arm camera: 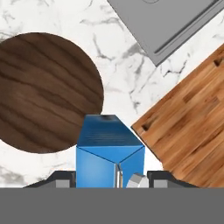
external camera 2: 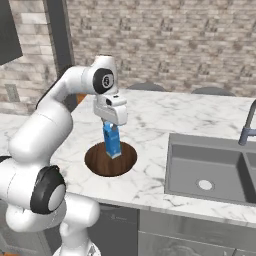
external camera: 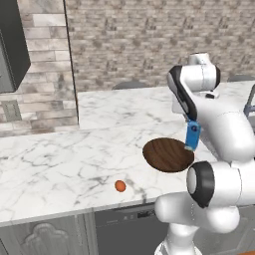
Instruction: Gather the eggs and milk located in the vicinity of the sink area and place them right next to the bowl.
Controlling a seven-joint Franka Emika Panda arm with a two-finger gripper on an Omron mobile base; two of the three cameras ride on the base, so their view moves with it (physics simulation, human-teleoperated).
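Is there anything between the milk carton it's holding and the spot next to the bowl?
Nothing visible. The claw holds the milk carton above the counter, and the marble beside the bowl is bare beneath it.

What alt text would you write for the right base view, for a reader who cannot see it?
The white robot arm's pincer holds the blue milk carton upright above the round wooden bowl on a marble counter. A grey sink is set into the counter to the right, before a brick wall.
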